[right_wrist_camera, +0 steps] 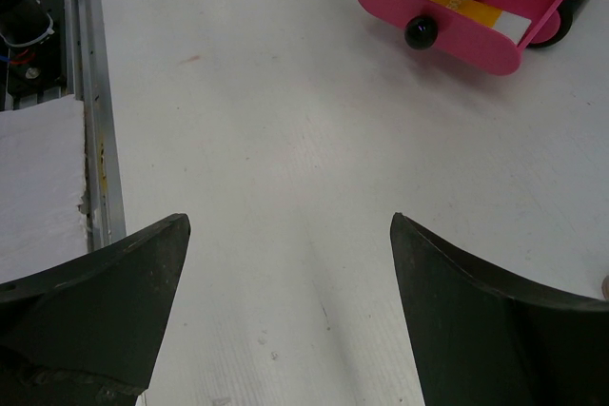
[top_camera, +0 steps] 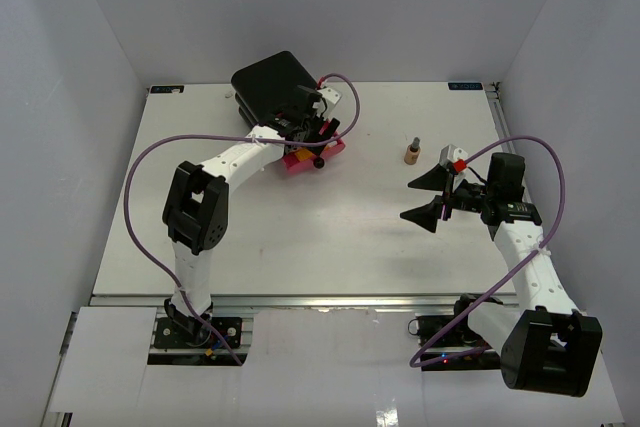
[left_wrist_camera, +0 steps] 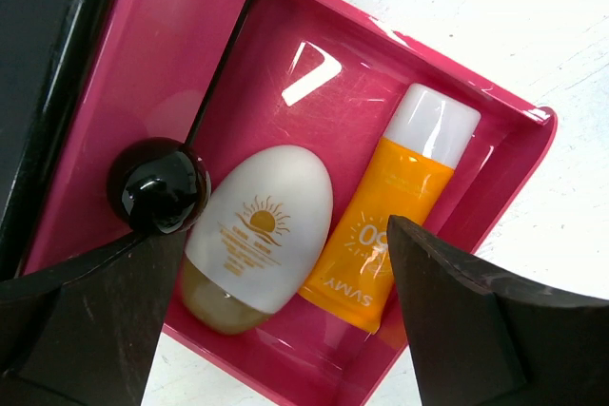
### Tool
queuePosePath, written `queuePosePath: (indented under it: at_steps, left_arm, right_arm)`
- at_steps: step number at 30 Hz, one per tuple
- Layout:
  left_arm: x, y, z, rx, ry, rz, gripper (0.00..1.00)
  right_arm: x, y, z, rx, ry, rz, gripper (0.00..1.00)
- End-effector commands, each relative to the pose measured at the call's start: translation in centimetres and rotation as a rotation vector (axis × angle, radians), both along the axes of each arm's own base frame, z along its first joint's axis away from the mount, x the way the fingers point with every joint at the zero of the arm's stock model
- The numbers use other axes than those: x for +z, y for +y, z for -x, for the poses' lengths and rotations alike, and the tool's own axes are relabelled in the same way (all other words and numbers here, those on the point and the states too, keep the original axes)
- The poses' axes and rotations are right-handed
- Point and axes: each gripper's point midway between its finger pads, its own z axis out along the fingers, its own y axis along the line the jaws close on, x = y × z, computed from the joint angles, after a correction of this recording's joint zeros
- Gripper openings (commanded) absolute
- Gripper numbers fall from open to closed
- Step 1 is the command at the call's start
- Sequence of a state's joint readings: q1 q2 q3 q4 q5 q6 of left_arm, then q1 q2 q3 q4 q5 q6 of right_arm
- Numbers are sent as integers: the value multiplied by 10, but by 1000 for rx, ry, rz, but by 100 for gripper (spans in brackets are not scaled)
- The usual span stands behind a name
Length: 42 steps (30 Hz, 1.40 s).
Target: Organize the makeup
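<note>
Hovering over an open pink drawer (left_wrist_camera: 285,73) at the back middle of the surface (top_camera: 330,237), my left jaws (left_wrist_camera: 285,235) are spread wide and hold nothing. The drawer juts from a black box (top_camera: 270,77) near the back edge, just left of the middle.

Two pieces of the makeup lie side by side in the drawer: an orange squeeze tube (left_wrist_camera: 400,187) with a frosted white cap, and a white egg-shaped bottle (left_wrist_camera: 262,225) with a tan cap and a small sun logo. My right jaws (top_camera: 407,200) hang near the right edge, also wide open and empty. A small tan bottle (top_camera: 412,152) with a dark cap stands upright just beyond them, toward the far right. I see no lipstick tubes.

One risk, as I judge it, is my left jaws catching the drawer wall or its round black knob (left_wrist_camera: 157,184), which sits right by one jaw, and dragging the light drawer askew. Another is tipping the narrow tan bottle with an off-centre approach.

The drawer is glossy hard plastic with curved corners and bright glare. The egg bottle looks smooth, rounded and slippery, and the tube soft and flattened. The surface is matte white.
</note>
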State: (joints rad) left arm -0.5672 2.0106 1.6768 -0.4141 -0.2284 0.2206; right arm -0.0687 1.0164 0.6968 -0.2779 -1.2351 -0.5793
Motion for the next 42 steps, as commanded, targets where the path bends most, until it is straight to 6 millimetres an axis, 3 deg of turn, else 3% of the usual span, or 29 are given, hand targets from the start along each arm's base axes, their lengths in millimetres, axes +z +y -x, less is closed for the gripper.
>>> queuePosePath:
  at_steps: [1,10,13,16,20,24,28,32,36,42]
  left_arm:
    - [58,-10,1,-12,-108,75,98]
    - [97,-22,31,-69,-130,174,91]
    - [111,-29,50,-111,-109,262,78]
    - [110,-41,75,-191,-40,352,51]
    - [80,-52,111,-237,92,405,24]
    - [39,-58,140,-235,177,390,22]
    - [7,-69,154,-221,189,333,21]
    - [-24,-67,146,-138,138,223,21]
    - [-47,-60,123,-57,72,125,21]
    - [-64,-53,97,-3,9,-13,21]
  right_arm:
    - [7,0,-1,16,-31,-16,92]
    - [7,0,-1,16,-30,-17,92]
    - [7,-1,-2,14,-32,-16,92]
    - [7,-1,-2,12,-33,-16,92]
    - [7,-3,-3,5,-33,-16,92]
    - [7,-5,-4,-5,-31,-17,92]
    - [5,-8,-6,-18,-28,-16,92]
    - [4,-12,-8,-31,-21,-18,92]
    - [4,-15,-9,-39,-15,-25,92]
    - [2,-17,-10,-47,-7,-29,92]
